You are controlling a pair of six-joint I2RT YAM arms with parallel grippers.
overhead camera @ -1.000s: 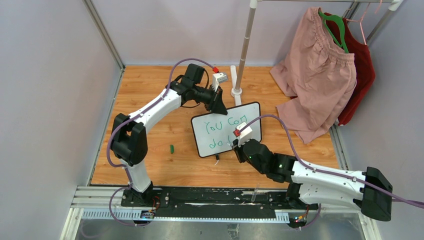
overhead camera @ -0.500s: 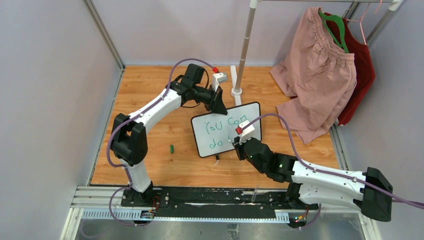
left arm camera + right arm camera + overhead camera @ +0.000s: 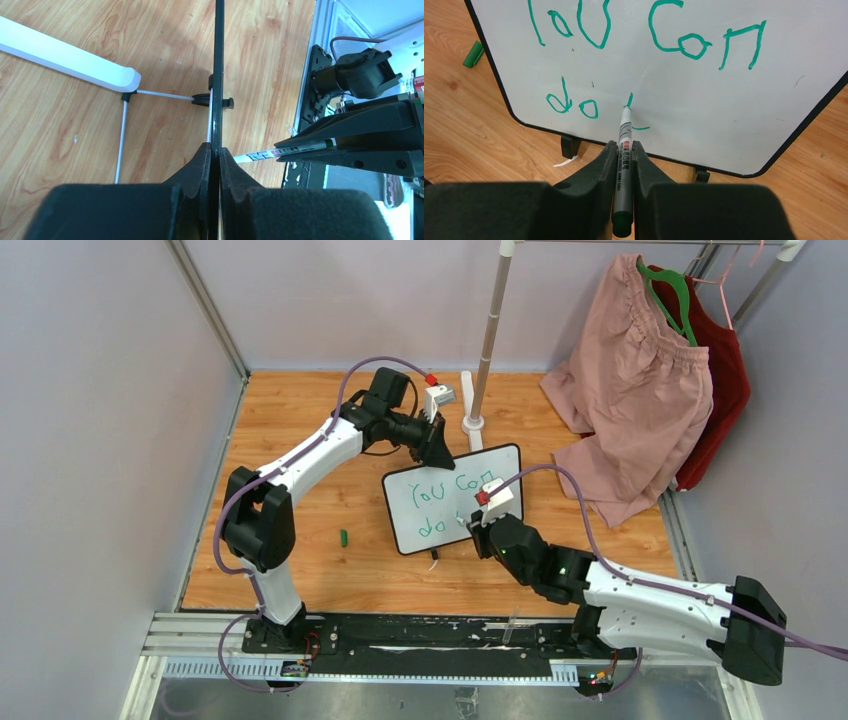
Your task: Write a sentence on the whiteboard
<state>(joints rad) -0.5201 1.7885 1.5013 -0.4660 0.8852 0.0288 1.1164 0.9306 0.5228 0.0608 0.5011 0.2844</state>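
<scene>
The whiteboard [image 3: 440, 485] stands tilted on the wooden floor, white with a black frame [image 3: 494, 82]. Green writing on it reads "You can" above "do" [image 3: 574, 102], with a started stroke of another letter. My left gripper [image 3: 438, 452] is shut on the board's top edge [image 3: 218, 75], seen edge-on in the left wrist view. My right gripper [image 3: 624, 150] is shut on a grey marker [image 3: 623, 165] whose green tip [image 3: 626, 107] touches the board on the second line. The marker also shows in the left wrist view [image 3: 295, 149].
A green marker cap [image 3: 344, 537] lies on the floor left of the board, also in the right wrist view [image 3: 473, 54]. A white rack pole and foot [image 3: 474, 410] stand behind the board. Pink and red clothes [image 3: 640, 390] hang at the right.
My right gripper with the marker has shifted slightly along the second line, adding a green stroke after "do". The left arm and board have not moved.
</scene>
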